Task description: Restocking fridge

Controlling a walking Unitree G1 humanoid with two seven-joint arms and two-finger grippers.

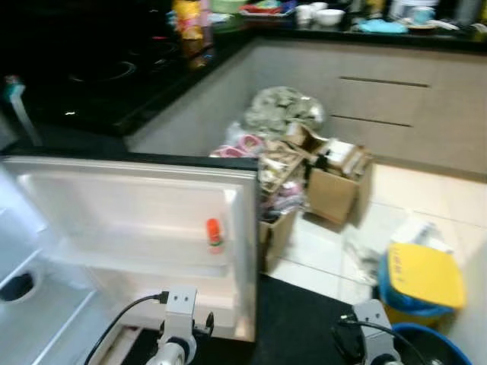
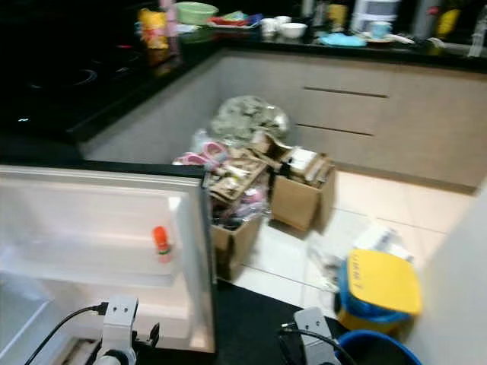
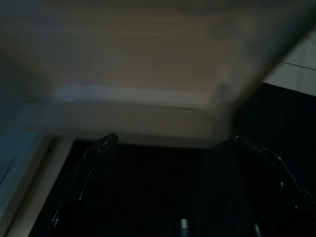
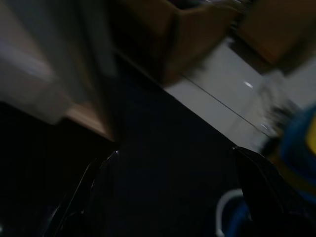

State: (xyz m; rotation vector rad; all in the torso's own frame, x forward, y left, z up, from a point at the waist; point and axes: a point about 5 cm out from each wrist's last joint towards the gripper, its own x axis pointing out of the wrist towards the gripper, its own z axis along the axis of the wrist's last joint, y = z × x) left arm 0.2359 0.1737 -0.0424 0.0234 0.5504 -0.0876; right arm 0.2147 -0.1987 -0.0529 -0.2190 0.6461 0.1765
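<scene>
The fridge door [image 1: 129, 205] stands open in front of me, white inside, with a door shelf. On that shelf stands a small bottle [image 1: 214, 234] with an orange cap. Part of the fridge's inside [image 1: 30, 304] is at the far left. My left arm [image 1: 179, 312] is low, just before the door's lower edge. Its gripper [image 3: 177, 163] is open and holds nothing, with the fingers [image 3: 94, 163] pointing at the door's underside. My right arm [image 1: 373, 323] is low on the right. Its gripper [image 4: 177, 177] is open and empty over a dark floor mat [image 4: 163, 163].
Cardboard boxes [image 1: 335, 186] full of clutter and a plastic bag [image 1: 285, 110] stand just beyond the door's free edge. A blue bin with a yellow lid [image 1: 422, 277] is at the right. A black counter [image 1: 114, 84] with dishes runs along the back, above grey cabinets [image 1: 388, 99].
</scene>
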